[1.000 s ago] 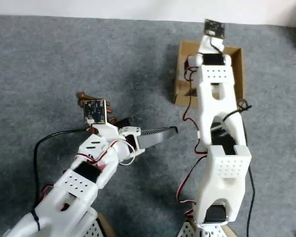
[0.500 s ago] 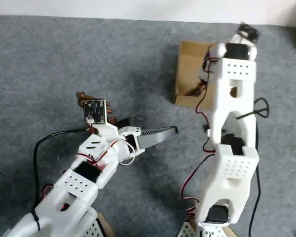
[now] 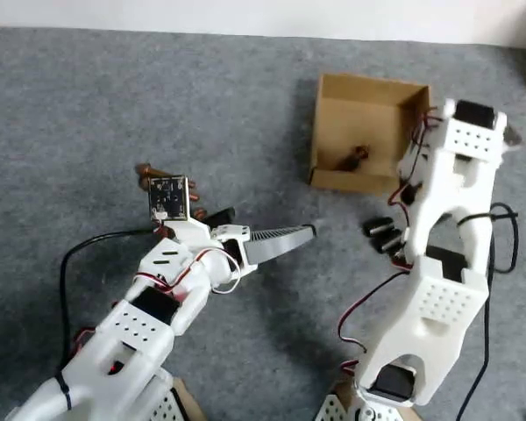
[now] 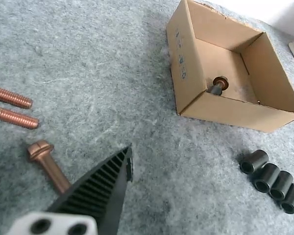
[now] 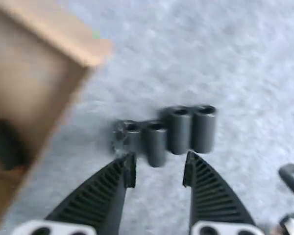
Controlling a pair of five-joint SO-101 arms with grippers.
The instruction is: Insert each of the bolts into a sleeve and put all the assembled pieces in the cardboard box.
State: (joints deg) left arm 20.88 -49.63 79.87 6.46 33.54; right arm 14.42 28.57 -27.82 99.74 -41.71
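Right wrist view: right pincer (image 5: 159,169), jaws apart, swung off cardboard box (image 5: 36,68); by sleeves (image 5: 179,128).

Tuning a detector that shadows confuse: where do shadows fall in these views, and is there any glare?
High view: the box casts a soft shadow on the carpet to its left, no glare. Left wrist view: even light, the box's inside a little darker, bolts dull. Right wrist view: mild sheen along the sleeves.

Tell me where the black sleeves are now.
In the high view the four sleeves lie on the carpet right of centre, just outside the cardboard box, in front of the open right gripper.
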